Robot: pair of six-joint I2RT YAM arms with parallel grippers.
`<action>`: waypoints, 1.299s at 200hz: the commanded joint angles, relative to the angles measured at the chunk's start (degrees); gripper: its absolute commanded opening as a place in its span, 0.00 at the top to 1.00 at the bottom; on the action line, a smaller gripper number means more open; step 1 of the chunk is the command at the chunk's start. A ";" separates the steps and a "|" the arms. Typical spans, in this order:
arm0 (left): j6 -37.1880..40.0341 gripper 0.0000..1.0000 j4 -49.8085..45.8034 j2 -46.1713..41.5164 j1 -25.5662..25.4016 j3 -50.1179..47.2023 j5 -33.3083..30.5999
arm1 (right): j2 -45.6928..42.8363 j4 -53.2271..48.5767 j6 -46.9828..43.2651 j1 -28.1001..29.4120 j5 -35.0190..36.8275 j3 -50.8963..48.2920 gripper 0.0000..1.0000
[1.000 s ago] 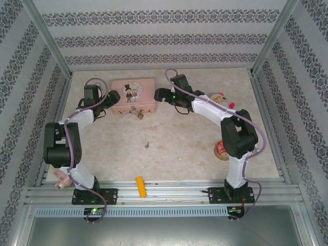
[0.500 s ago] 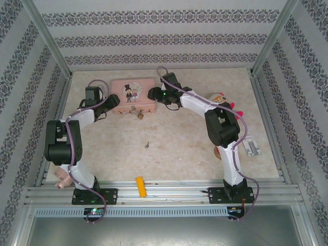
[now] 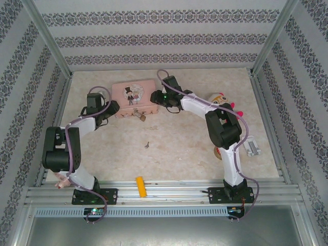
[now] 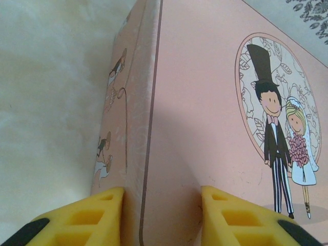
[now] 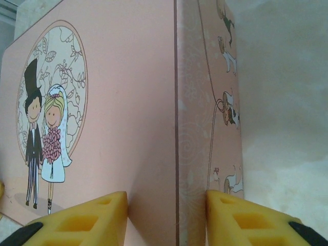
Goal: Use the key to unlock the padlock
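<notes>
Fingers of the left tool (image 4: pixel 163 195) and right tool (image 5: pixel 166 197) are sitting around the two ends of the pink tin (image 3: pixel 134 92); I cannot tell if they are squeezing. The padlock (image 3: pixel 141 117) is hanging at its near side, and the key (image 3: pixel 147 145) is lying nearer on the bench (image 3: pixel 184 143). Uneven squeezing is risking a twisting tin.

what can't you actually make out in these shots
Padlock, top view: too small to tell whether its shackle is latched.
Key, top view: a mere sliver; which end is the blade is unreadable.
Left end effector and right end effector, wrist views: fingers cut off by the bottom edge; whether they pinch the pink tin is unclear.
Toy, top view: mostly hidden by the right arm.
</notes>
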 commanded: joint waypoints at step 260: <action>-13.18 0.43 3.13 -17.42 -9.72 -13.21 -8.63 | -9.44 -11.69 -7.44 3.51 3.12 -1.20 0.33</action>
